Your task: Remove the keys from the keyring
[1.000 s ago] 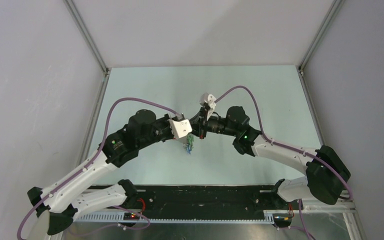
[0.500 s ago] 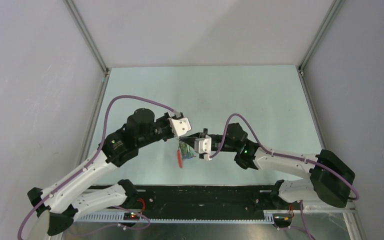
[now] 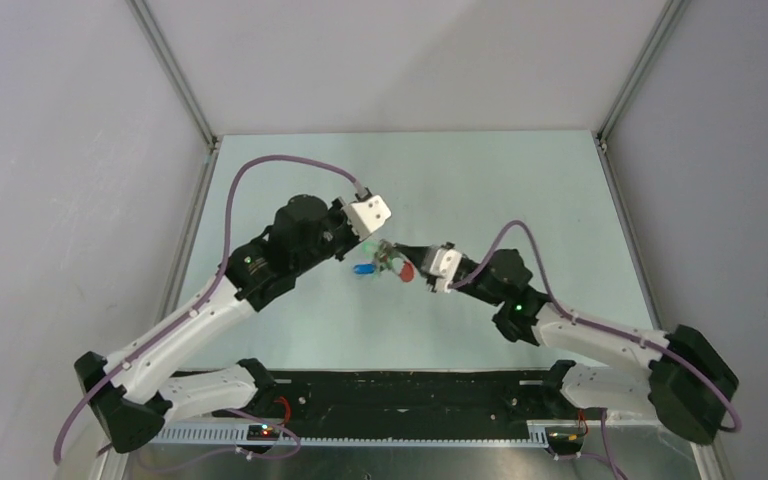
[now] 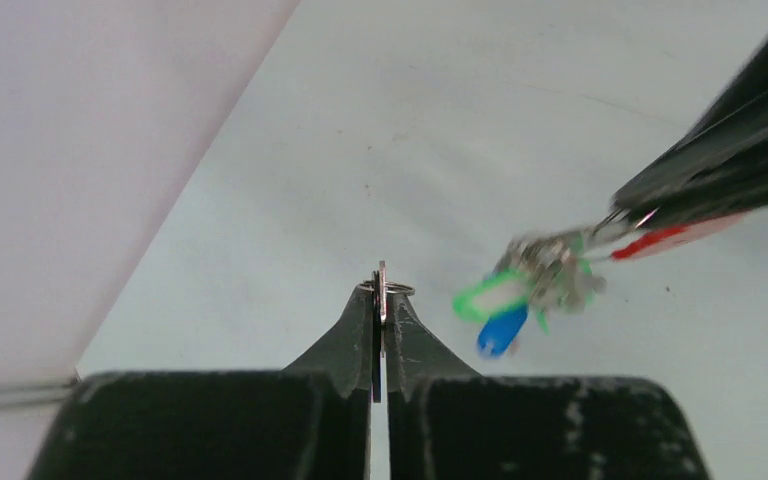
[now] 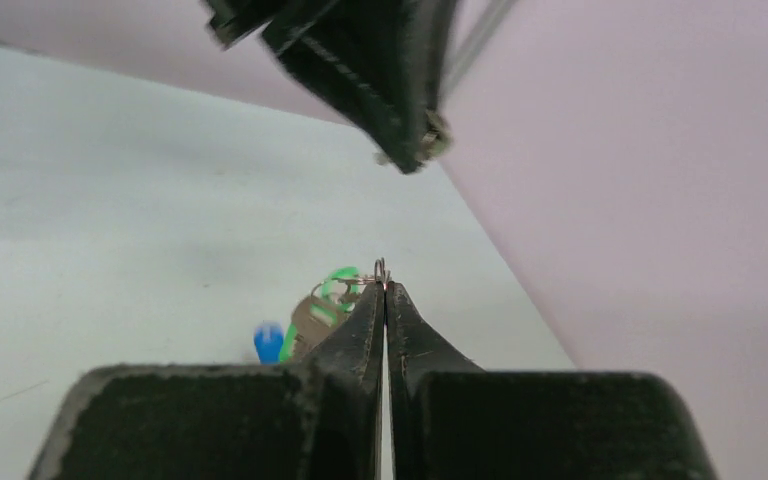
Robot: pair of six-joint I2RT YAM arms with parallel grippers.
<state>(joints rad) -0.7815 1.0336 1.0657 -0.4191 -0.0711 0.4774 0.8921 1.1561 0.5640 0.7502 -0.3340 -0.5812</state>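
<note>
My right gripper (image 3: 398,256) (image 5: 381,285) is shut on the red keyring (image 3: 405,270) (image 4: 668,238) and holds it above the table. The remaining keys (image 3: 380,263) (image 4: 545,280) (image 5: 318,308) hang from it in a cluster, with a green tag (image 4: 482,295) and a blue tag (image 3: 363,270) (image 4: 500,330) (image 5: 268,342). My left gripper (image 3: 377,240) (image 4: 380,295) is shut on one single silver key (image 4: 381,285) that carries a small silver ring. It holds this key apart from the cluster, just to its left. The left gripper also shows at the top of the right wrist view (image 5: 400,90).
The pale green table (image 3: 520,190) is walled by grey panels on the left (image 3: 70,200), back and right. A black strip (image 3: 410,390) with the arm bases runs along the near edge. Purple cables loop over both arms.
The left gripper has moved a little away from the near edge. The right gripper has swung right with the cluster and the red ring. The left gripper now holds its key apart from the cluster.
</note>
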